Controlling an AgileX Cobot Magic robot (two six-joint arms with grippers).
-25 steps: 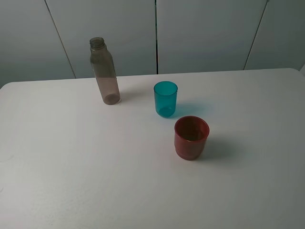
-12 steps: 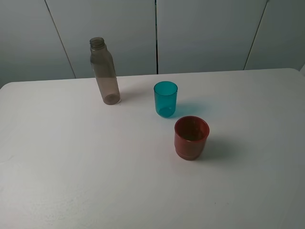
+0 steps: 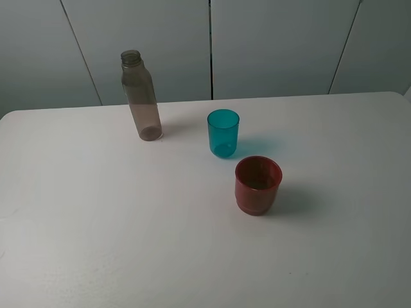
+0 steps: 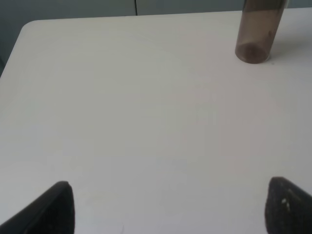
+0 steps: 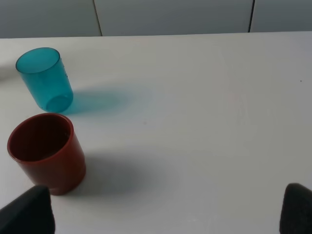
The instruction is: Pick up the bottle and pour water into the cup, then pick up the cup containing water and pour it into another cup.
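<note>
- We read both grippers as spread wide with nothing between the tips: the left gripper [image 4: 168, 209] shows only two dark fingertips [image 4: 56, 204] at the frame corners over bare white tabletop [image 3: 96, 244], and the right gripper [image 5: 165, 212] shows the same, tips far apart. Neither arm appears in the high view, so we judge that the task has not begun.
- Nearest to us stands the wide, squat dark red translucent plastic cup [image 3: 257, 185], upright, mouth open. It sits just beside the first pour target, apart from it, with only a small gap. We expect a risk here: a right-arm approach to the teal cup could clip this red cup and shift or topple it.
- Next, the small translucent teal-blue plastic tumbler [image 3: 223, 133] stands upright near the table's middle. Its mouth is narrow, so a badly aligned pour could spill onto the table. It is light and slim; a side contact could tip it.
- Farthest, near the rear edge on the left side, stands the tall, slim smoky grey-brown translucent plastic bottle [image 3: 141, 96], uncapped. We cannot tell its fill level. A grip placed high or off centre could topple it, and an early tilt would release water through the open neck.
</note>
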